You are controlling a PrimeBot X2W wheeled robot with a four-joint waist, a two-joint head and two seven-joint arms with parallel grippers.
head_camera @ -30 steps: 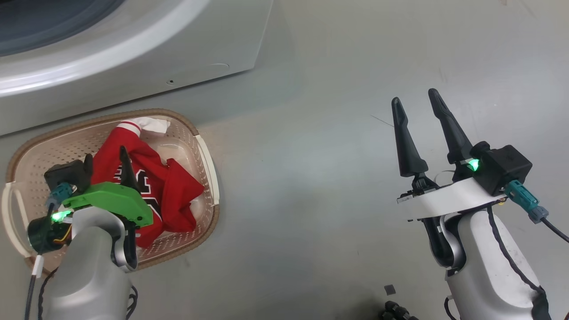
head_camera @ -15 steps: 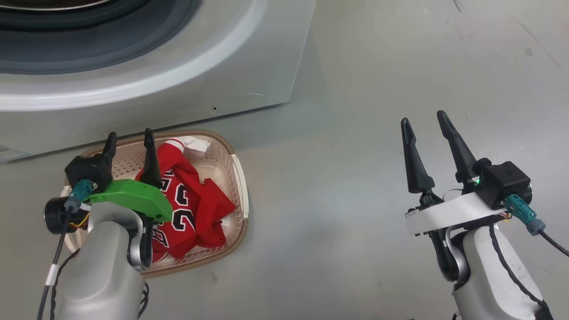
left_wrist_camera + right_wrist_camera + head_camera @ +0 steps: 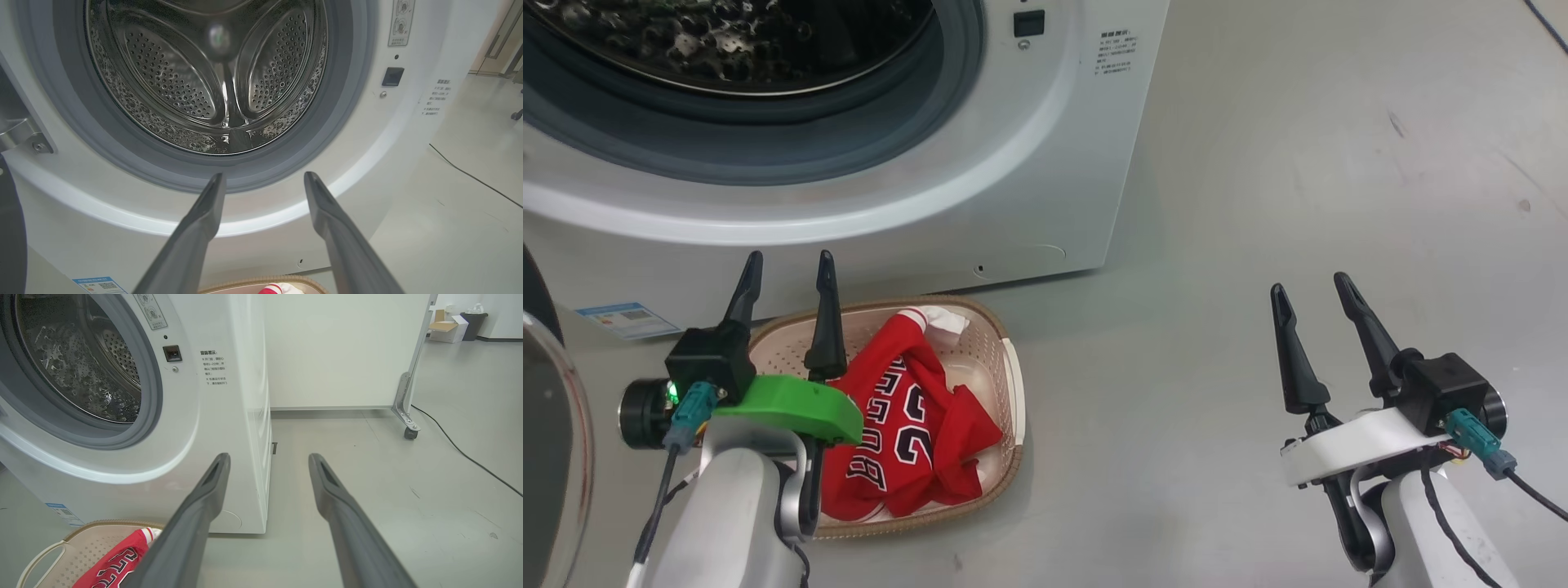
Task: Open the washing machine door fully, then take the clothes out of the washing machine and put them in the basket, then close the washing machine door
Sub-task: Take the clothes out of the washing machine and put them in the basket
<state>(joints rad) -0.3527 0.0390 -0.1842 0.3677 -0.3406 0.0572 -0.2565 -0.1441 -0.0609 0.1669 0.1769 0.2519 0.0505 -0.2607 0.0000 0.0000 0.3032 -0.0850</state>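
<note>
Head camera view: a white washing machine [image 3: 1029, 163] spans ten to twelve o'clock, and its perforated steel drum [image 3: 204, 81] can be seen through the uncovered opening. The washing machine door [image 3: 551, 457] stands swung open at the nine o'clock edge, showing a sliver of black rim and clear glass. The basket [image 3: 1013, 384] sits on the grey floor [image 3: 1258, 204] at seven o'clock, just in front of the washer. It holds the clothes [image 3: 907, 425], a crumpled red jersey with white trim. The left gripper [image 3: 790, 260] hangs over the basket's nine o'clock side, jaws spread wide and holding nothing. The right gripper [image 3: 1307, 283] is at four o'clock above the floor, well apart from the basket, jaws likewise spread and empty.
</note>
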